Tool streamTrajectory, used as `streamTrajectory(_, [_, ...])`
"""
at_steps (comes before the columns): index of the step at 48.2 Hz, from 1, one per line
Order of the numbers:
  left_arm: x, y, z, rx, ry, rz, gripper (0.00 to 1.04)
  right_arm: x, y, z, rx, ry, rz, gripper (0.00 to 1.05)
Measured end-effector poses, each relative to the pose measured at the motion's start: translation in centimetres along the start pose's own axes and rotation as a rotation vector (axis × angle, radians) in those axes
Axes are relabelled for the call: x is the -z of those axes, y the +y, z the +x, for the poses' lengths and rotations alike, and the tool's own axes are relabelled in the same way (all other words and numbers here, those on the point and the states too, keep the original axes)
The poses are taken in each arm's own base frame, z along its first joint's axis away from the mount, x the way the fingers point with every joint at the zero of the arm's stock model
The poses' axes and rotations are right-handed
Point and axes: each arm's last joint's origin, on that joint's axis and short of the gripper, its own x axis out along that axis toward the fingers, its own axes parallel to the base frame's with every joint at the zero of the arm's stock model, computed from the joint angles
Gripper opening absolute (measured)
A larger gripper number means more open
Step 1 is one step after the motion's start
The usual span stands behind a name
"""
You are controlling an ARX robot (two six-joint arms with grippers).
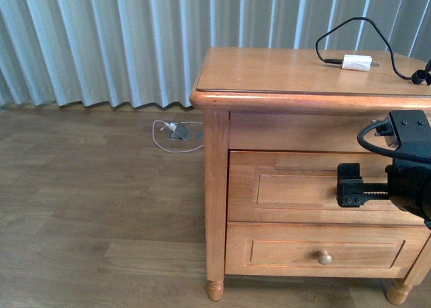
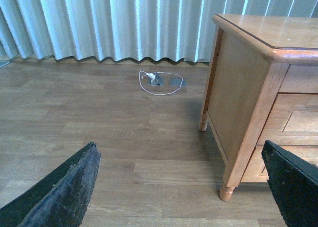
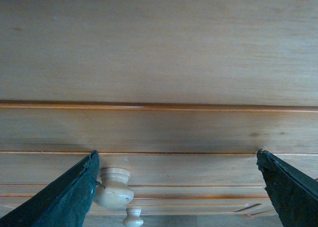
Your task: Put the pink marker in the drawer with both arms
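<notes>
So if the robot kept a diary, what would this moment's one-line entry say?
right gripper: open, facing upper drawer, near its knob | left gripper: open, over floor | drawers: shut | pink marker: not visible

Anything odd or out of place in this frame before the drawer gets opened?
Nothing damaged or spilled. Two loose items: a white charger block with its black cable sprawled across the nightstand top, and a white cable looped on the floor by the curtain. Both drawers sit closed. No pink marker is visible.

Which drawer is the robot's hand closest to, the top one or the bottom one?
The top drawer. The right gripper is level with its front, fingers wide apart; the bottom drawer, its knob uncovered, sits lower.
</notes>
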Motion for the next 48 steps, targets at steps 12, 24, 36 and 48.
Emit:
streamTrajectory(12, [0.0,0.0,0.0,0.0,0.0,0.0,0.99,0.0,-0.3,0.1,-0.01,0.001,0.009,0.96])
streamTrajectory(24, [0.0,0.0,0.0,0.0,0.0,0.0,0.99,-0.5,-1.8,-2.8,-0.029,0.025,0.021,0.96])
streamTrajectory(36, [0.0,0.0,0.0,0.0,0.0,0.0,0.99,-3.0,-4.1,-9.4,-0.084,0.042,0.053,0.96])
streamTrajectory(48, [0.0,0.0,0.0,0.0,0.0,0.0,0.99,-7.1,-6.0,-16.5,-0.165,-0.007,0.099,0.96])
